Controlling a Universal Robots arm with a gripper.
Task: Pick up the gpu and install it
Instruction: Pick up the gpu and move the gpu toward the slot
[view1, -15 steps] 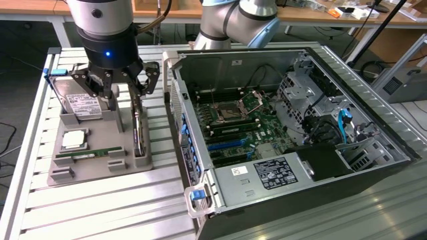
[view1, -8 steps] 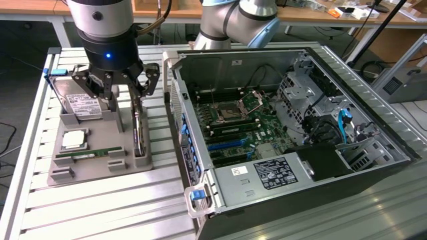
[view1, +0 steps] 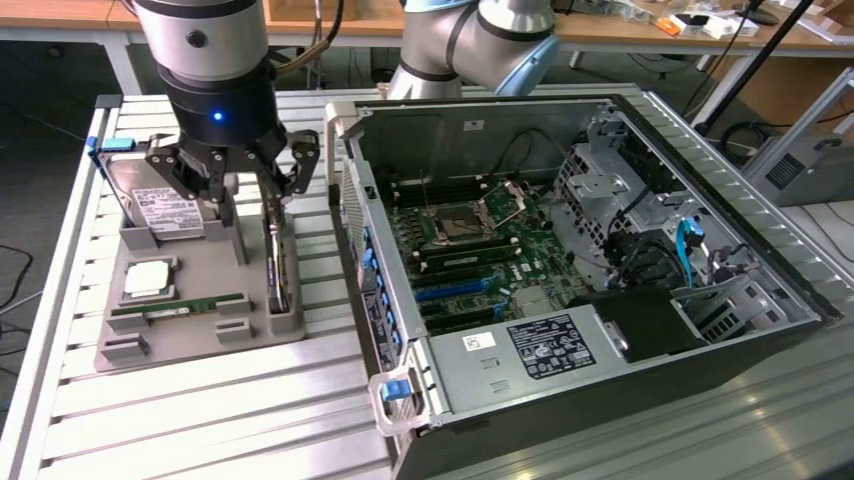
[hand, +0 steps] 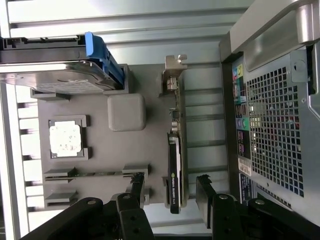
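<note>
The gpu (view1: 274, 255) stands on edge in a slot along the side of the grey fixture tray (view1: 200, 345) nearest the case. It is a thin dark card with a silvery end bracket (hand: 173, 75). My gripper (view1: 260, 205) hangs just above it, open. In the wrist view the gripper (hand: 170, 187) straddles the gpu (hand: 175, 150): one black finger (hand: 136, 186) on the tray side, the other finger (hand: 205, 189) on the case side, with a gap to the card on each side. The open computer case (view1: 694, 250) lies at the exterior view's right, its motherboard (view1: 461, 235) exposed.
On the tray also sit a silver hard drive (view1: 163, 207) with a blue clip, a square processor (view1: 147, 280) and a green memory stick (view1: 180, 305). The case's perforated rear wall (hand: 275, 125) stands close beside the gpu. Blue expansion slots (view1: 447, 290) run across the motherboard.
</note>
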